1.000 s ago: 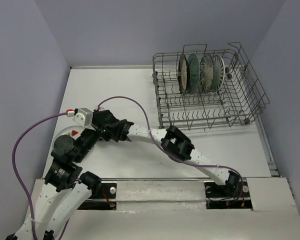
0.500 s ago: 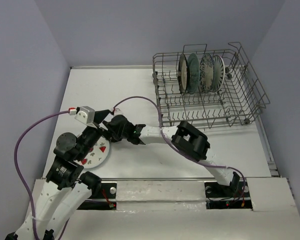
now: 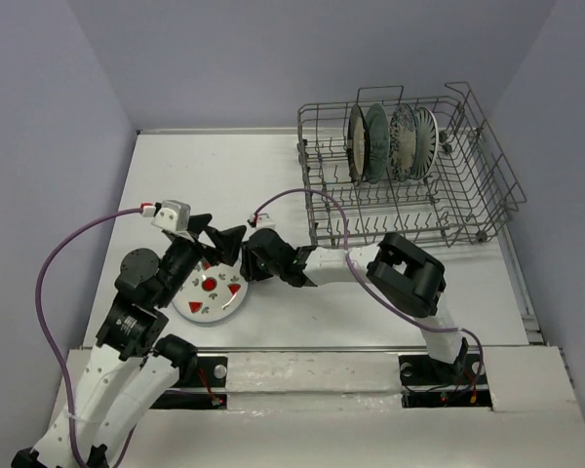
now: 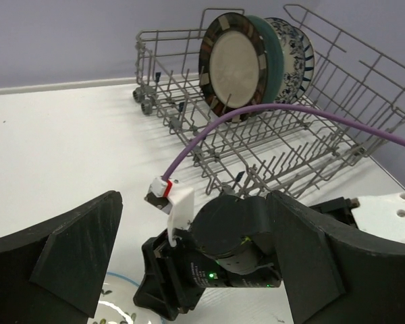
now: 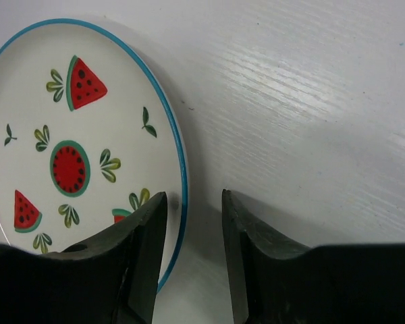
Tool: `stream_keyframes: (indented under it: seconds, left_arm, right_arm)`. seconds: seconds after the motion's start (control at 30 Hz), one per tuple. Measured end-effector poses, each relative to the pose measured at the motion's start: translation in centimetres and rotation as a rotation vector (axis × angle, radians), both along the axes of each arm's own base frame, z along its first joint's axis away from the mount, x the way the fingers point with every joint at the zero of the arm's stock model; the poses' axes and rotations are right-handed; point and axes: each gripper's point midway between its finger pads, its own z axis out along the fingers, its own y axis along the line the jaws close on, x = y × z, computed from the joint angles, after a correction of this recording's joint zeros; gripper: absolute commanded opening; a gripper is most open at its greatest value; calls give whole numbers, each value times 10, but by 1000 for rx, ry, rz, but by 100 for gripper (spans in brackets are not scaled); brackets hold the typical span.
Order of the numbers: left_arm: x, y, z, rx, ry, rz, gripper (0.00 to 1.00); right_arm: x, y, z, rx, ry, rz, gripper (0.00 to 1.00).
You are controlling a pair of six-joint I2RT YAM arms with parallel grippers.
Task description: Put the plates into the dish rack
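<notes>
- White with little red watermelon marks, one plate (image 3: 210,292) lies flat on the white desk (image 3: 224,175), near the front left, well apart from the dish rack (image 3: 409,185).
- My right hand (image 5: 192,202) points down at this plate's right edge. Its two fingers have only a small gap between them. One finger is over the plate and the other is over the bare desk, with the blue rim showing in the gap. It holds nothing, and I cannot tell if it touches the rim.
- My left hand (image 4: 194,196) is spread wide and holds nothing. In its own camera I see the right arm's wrist sitting between its fingers.
- The grey wire rack sits at the back right of the desk. Four plates stand upright in it, close together in one row.
- From left to right I see the brown-rimmed plate (image 3: 355,143), the teal plate (image 3: 376,141), the blue-flower plate (image 3: 403,143) and the striped plate (image 3: 426,141).
- A purple cable (image 4: 256,111) loops up in front of the rack.
</notes>
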Motion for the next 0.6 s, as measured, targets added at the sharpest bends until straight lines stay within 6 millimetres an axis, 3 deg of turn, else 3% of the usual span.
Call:
stream_keyframes:
  seconds: [0.17, 0.33, 0.6]
  left_arm:
    - [12, 18, -9, 2, 41, 113, 99]
    - [20, 30, -15, 5, 65, 183, 99]
    - [25, 38, -21, 15, 89, 235, 99]
  right_arm:
    - [-2, 1, -1, 15, 6, 15, 43]
    - [-7, 5, -2, 38, 27, 42, 7]
    - [-9, 8, 1, 63, 49, 42, 7]
